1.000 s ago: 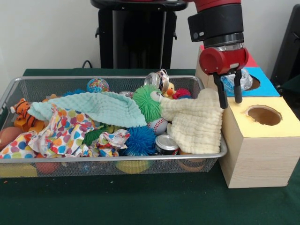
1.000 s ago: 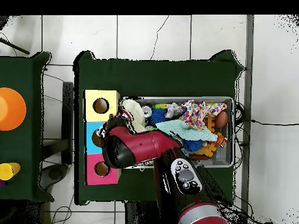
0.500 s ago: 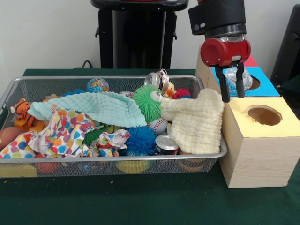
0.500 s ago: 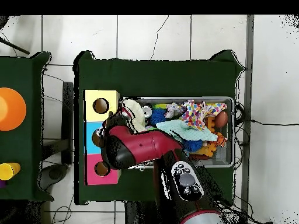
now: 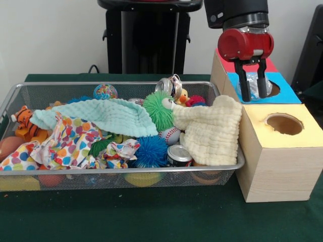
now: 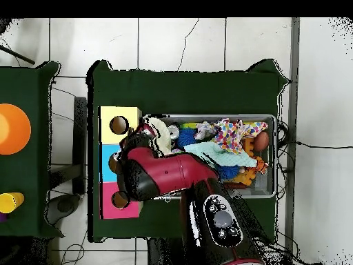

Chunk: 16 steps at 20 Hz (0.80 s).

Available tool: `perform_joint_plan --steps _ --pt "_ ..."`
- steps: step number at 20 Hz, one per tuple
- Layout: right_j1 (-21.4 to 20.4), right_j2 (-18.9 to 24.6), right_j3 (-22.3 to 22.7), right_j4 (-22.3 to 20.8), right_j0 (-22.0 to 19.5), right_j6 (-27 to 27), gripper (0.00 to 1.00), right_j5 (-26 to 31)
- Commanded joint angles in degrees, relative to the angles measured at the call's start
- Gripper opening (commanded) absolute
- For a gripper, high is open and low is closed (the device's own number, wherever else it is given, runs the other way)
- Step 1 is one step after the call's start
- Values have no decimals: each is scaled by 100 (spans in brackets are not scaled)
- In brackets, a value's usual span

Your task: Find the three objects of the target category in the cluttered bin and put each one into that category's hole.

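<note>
On the green-clothed table, the gripper pinches a crumpled clear plastic piece above the blue box; releasing off-centre risks missing its hole.

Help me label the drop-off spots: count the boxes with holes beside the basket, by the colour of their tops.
Yellow-topped box: 1
Blue-topped box: 1
Red-topped box: 1
Total: 3
</note>
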Motion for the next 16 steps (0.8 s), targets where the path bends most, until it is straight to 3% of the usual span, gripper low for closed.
perform_joint_plan --steps 1,7,16 --pt "119 350 41 277 -196 974 100 768" --pt "189 790 200 169 -702 779 100 794" --pt "215 976 298 87 -910 734 100 790"
